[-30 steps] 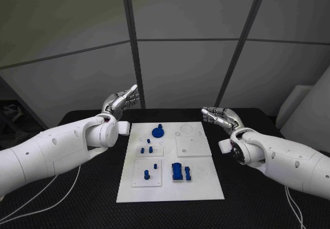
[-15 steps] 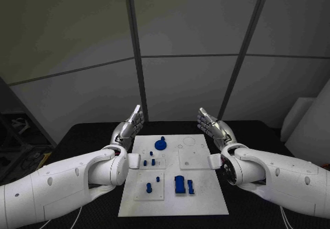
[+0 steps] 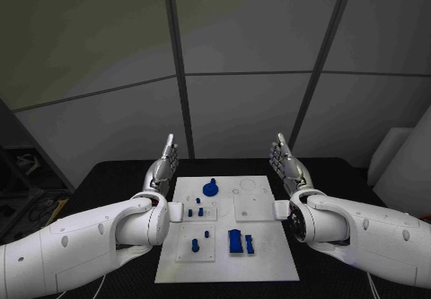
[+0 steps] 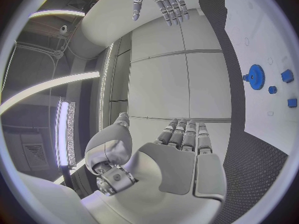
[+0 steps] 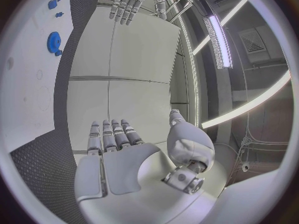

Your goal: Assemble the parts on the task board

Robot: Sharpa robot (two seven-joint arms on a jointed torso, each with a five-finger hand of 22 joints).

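The left hand (image 3: 164,163) holds nothing: its fingers (image 4: 185,135) are stretched out straight and close together, pointing away from the robot, with the thumb set apart to one side. It is raised edge-on just beside the far left corner of the task board (image 3: 260,258). The right hand (image 3: 288,163) mirrors it at the far right corner, fingers (image 5: 112,134) likewise extended and empty, palm turned toward the board. Neither hand touches the board or any part.

Between the two arms the white task board lies lengthwise on the black table (image 3: 108,177). Near its far end sits a blue gear (image 3: 210,187), a round toothed disc with a small knob beside it, also seen from the left wrist (image 4: 253,76) and the right wrist (image 5: 54,42). To the right of the gear are faint round outlines in the white surface. Further toward the robot, on the left half, a raised oblong plate carries small blue pegs (image 3: 195,212). Nearer still a square plate holds two more blue pegs (image 3: 198,241). Just right of them stands a larger blue block (image 3: 235,241) with a slim blue piece beside it. A plain white raised square (image 3: 254,207) occupies the right half.
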